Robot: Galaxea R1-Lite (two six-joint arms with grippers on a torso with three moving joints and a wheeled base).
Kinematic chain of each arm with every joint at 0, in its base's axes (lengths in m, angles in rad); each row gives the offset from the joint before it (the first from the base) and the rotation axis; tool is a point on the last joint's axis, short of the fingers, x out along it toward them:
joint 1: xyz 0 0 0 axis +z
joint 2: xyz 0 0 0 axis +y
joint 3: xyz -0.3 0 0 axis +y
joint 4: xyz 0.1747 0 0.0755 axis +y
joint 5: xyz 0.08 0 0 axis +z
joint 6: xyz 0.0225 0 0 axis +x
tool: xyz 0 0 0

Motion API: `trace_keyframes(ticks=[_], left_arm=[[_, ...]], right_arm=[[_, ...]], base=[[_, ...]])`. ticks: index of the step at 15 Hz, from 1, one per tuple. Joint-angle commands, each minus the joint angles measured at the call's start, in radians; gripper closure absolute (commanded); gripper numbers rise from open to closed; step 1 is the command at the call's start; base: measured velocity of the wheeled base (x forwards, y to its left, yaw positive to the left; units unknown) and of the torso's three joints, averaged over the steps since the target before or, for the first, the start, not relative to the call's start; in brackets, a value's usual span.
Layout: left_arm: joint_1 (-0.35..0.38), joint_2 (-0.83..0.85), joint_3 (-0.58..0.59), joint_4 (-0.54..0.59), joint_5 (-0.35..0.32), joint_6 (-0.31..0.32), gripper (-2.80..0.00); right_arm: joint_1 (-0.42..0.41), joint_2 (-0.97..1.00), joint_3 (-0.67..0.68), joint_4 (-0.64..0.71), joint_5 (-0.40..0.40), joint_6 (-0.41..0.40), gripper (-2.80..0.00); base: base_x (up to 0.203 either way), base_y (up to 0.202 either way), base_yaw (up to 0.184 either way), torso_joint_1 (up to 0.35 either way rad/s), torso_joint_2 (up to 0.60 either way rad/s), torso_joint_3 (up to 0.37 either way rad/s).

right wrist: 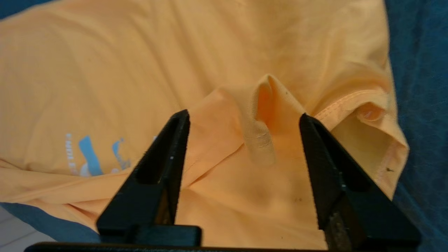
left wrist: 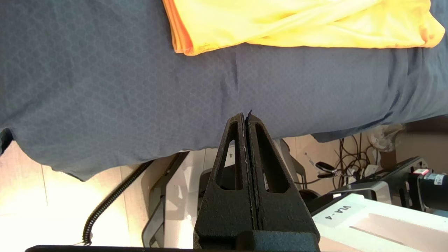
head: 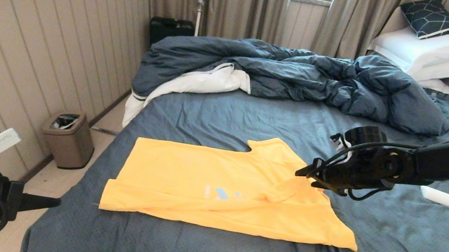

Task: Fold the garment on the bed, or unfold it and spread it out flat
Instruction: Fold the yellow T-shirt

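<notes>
Dark blue-grey sheet covers the large bed [head: 226, 113], where the bright yellow short-sleeved T-shirt [head: 198, 176] lies partly folded near the front edge — its pale blue and white print unreadable. Right gripper [right wrist: 241, 120], fingers apart, straddles a raised fold. Left gripper [left wrist: 246, 117], fingers together, hangs off the bed beside a brown bin [head: 68, 137]. "VLA-4" labels a white box [left wrist: 367, 224].

Item count: one bright yellow short-sleeved cotton T-shirt [head: 215, 183] directly under the right gripper [head: 304, 175]; one rumpled dark blue duvet [head: 304, 75] beyond it; three stacked white pillows [head: 425, 49]; one patterned navy cushion [head: 433, 17]; one bronze metal bin [head: 68, 137] near the left gripper [head: 52, 203].
</notes>
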Motion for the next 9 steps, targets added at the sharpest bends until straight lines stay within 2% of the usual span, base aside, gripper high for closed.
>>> trace_keyframes(ticks=[1, 2, 3, 7, 9], left_arm=[[-0.001, -0.003, -0.003, 0.000, -0.003, -0.001, 0.00], [-0.006, -0.001, -0.009, 0.000, -0.003, -0.001, 0.00], [-0.018, 0.001, -0.016, 0.002, -0.004, -0.002, 0.00], [-0.068, -0.003, -0.061, 0.050, -0.003, -0.015, 0.00], [-0.131, -0.002, -0.104, 0.096, -0.001, -0.020, 0.00]], right_arm=[[-0.004, -0.074, 0.026, 0.002, 0.002, 0.002, -2.80], [-0.003, -0.118, 0.055, 0.003, 0.003, 0.002, -2.80], [0.003, -0.170, 0.092, 0.002, 0.002, 0.000, 0.00], [0.063, -0.422, 0.271, 0.017, 0.001, -0.023, 0.00], [0.111, -0.546, 0.363, 0.071, 0.002, -0.047, 0.00]], base=[[0.000, 0.000, 0.000, 0.000, 0.00, 0.000], [0.000, 0.000, 0.000, 0.000, 0.00, 0.000], [0.000, 0.000, 0.000, 0.000, 0.00, 0.000], [0.000, 0.000, 0.000, 0.000, 0.00, 0.000], [0.000, 0.000, 0.000, 0.000, 0.00, 0.000]])
